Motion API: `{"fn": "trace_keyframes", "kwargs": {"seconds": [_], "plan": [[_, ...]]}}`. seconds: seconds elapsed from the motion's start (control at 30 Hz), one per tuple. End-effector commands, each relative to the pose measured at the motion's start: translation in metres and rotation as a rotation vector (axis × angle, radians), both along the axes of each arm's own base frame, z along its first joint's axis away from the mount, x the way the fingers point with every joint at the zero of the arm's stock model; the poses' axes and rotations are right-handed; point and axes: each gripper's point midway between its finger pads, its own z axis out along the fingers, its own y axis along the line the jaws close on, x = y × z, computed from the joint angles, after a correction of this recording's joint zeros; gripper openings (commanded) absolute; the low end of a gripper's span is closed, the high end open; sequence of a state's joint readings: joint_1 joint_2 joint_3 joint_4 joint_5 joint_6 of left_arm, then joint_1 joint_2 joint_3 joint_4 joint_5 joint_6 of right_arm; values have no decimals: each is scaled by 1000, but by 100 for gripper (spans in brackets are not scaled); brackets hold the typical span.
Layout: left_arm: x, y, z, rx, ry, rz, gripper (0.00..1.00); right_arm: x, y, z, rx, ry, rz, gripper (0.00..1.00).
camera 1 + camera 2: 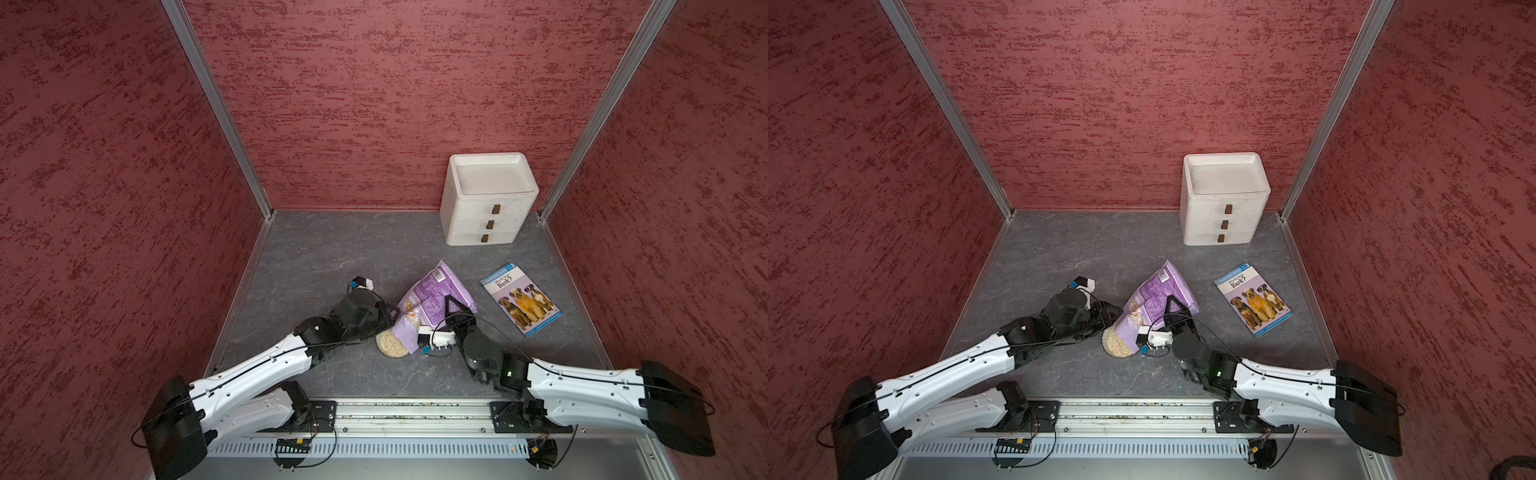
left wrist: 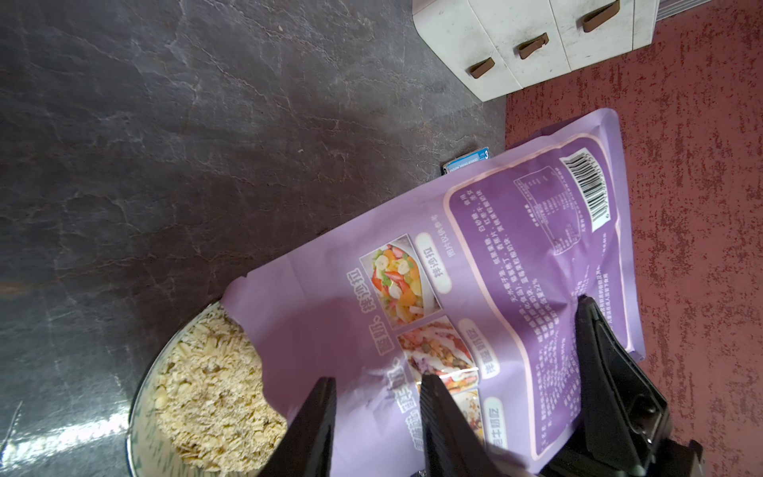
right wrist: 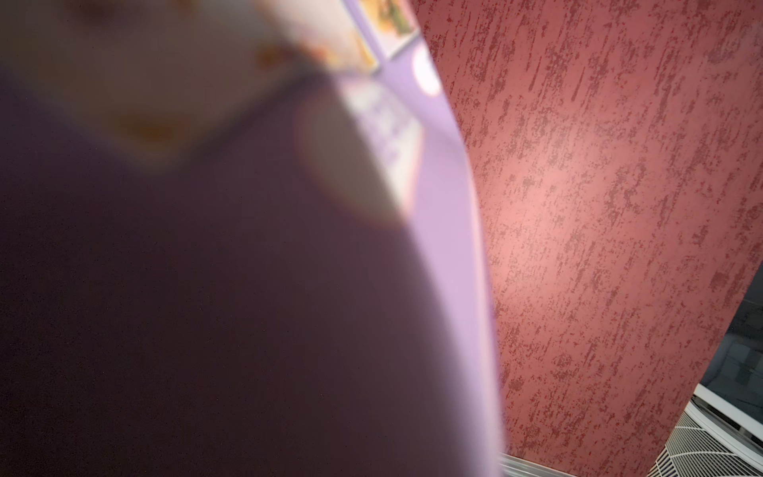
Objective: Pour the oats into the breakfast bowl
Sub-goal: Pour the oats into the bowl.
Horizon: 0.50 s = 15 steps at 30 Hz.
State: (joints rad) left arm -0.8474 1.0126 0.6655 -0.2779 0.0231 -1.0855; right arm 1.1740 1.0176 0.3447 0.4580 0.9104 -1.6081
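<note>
Left fingers [image 2: 318, 421] and right fingers [image 1: 451, 305] grip the crinkled lilac foil pouch [image 1: 432, 291], tilted mouth-down over flaky oats [image 2: 206, 392] in the round white bowl [image 2: 138, 421], base raised back-right.

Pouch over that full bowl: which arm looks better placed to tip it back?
Likely right: the right claw grips the pouch nearer its raised end; the left claw holds near the mouth.

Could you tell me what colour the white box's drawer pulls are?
Drawer pulls are brown; clearest in the left wrist view.
</note>
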Motion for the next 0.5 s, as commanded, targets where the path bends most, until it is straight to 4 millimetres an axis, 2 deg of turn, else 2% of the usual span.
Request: {"fn": "trace_keyframes", "kwargs": {"seconds": [0.0, 0.1, 0.2, 0.27, 0.3, 0.37, 0.47], "plan": [[0, 2, 3, 3, -8, 6, 38, 3, -1, 36, 147, -59, -29, 0], [-1, 1, 3, 5, -8, 2, 37, 4, -5, 66, 284, -126, -42, 0], [0, 2, 4, 1, -10, 5, 37, 3, -3, 34, 157, -53, -33, 0], [-1, 2, 4, 7, -10, 3, 38, 4, -6, 54, 250, -100, -51, 0], [-1, 2, 4, 6, -9, 5, 37, 4, -5, 54, 239, -94, -46, 0], [-1, 2, 3, 3, -9, 6, 38, 4, -3, 35, 168, -44, -32, 0], [0, 2, 3, 6, -9, 4, 38, 6, -5, 39, 221, -57, -60, 0]]}}
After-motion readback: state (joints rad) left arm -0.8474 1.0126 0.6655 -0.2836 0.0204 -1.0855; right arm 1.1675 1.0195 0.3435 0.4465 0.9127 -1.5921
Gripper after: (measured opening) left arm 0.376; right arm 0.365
